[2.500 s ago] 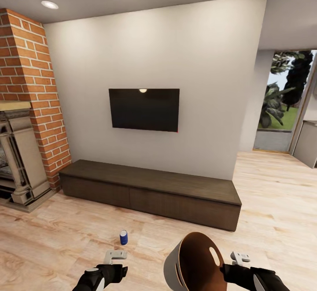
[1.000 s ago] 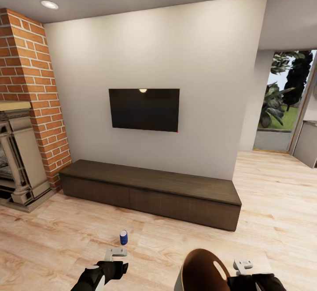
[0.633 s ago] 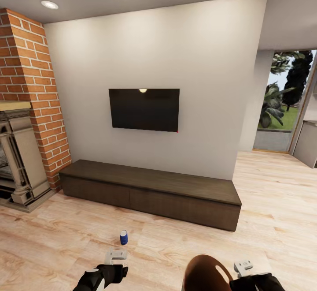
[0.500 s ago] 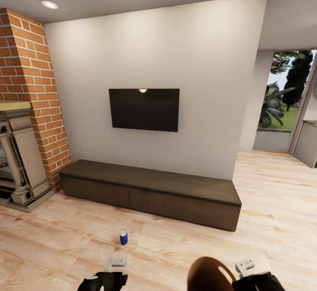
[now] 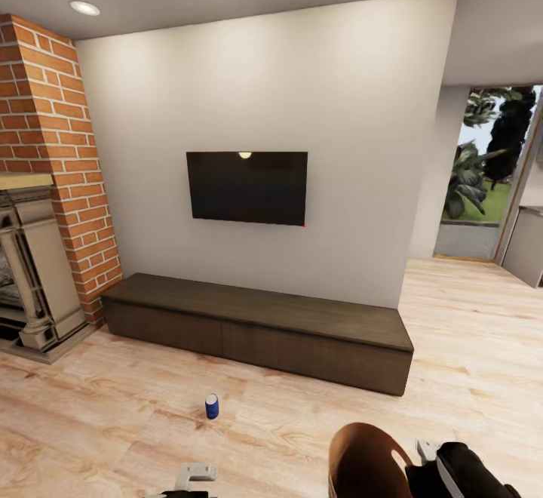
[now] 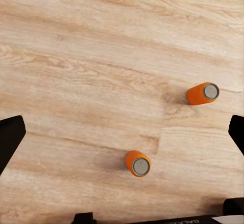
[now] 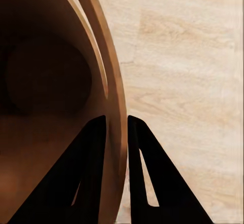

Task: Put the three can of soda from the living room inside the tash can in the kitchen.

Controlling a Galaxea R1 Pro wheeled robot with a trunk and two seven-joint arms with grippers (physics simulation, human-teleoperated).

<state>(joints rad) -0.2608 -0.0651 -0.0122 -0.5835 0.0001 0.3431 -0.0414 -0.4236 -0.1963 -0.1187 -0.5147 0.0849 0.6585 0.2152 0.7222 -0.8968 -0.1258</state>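
No can is binned yet: all three cans (image 6: pixel 139 163) stand on the floor (image 5: pixel 302 422), right claw (image 7: pixel 116 132) pinching the bin's (image 7: pixel 46 81) rim, left claw (image 6: pixel 122 132) spread empty.

Ahead of you: black TV (image 5: pixel 246 188) mounted on the white wall (image 5: pixel 302 83).
Below it: long dark-wood cabinet (image 5: pixel 260 330) on the light wood floor (image 5: pixel 467 332).
Your left: brick column (image 5: pixel 49 128), stone fireplace (image 5: pixel 30 279).
Your right: window (image 5: pixel 490 158) showing greenery.

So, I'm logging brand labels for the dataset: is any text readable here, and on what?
"GALA...": white letters, cut off by the picture's edge, on the left gripper's black body in the left wrist view.
Blue soda can: white band, too small to read.
Orange soda cans: no readable text.
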